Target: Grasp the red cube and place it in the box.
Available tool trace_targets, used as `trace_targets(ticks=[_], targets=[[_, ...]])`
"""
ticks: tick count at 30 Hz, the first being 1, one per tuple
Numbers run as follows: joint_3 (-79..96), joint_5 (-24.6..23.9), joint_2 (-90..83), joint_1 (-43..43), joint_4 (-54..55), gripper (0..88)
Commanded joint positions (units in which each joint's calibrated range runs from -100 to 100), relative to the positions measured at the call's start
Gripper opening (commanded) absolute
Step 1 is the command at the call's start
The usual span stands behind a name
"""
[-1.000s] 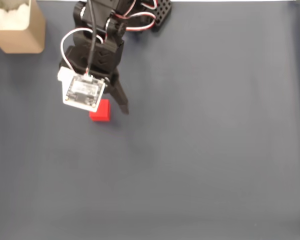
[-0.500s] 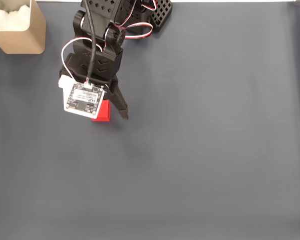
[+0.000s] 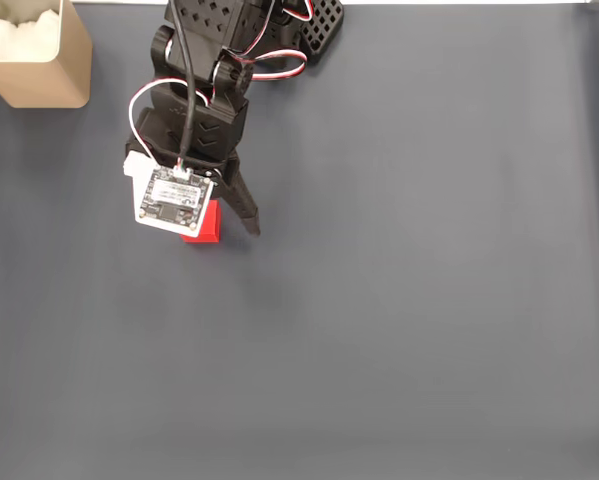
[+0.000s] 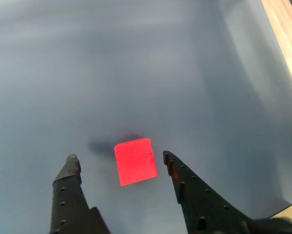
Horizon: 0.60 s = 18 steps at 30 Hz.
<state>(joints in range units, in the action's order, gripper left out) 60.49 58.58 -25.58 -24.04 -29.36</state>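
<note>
So basically nothing's done yet: the red cube [image 4: 135, 161] sits on the gray table cover [image 3: 409, 320], and the gripper [image 4: 120, 163] hangs spread wide with one finger on each side of it, not touching as far as the wrist view shows. Closing, lifting and carrying are all left. The box [image 3: 51, 70] waits well apart in the top left corner of the fixed view, white padding [image 3: 24, 40] inside. Nothing looks to be blocking the way.

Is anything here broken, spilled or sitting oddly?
Nothing stands out. The red cube lies flat on the grey mat, between the open gripper's fingers, slightly turned. The box stands upright at the mat's corner.
</note>
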Motion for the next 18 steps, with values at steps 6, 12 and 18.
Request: trace_targets(ticks=[6,12,18], targets=[[0.8,0.3,-1.3,0.4,1.2,39.4],[1.1,0.4,-1.0,0.5,1.6,39.4],[1.1,0.3,0.1,0.5,2.5,39.2]])
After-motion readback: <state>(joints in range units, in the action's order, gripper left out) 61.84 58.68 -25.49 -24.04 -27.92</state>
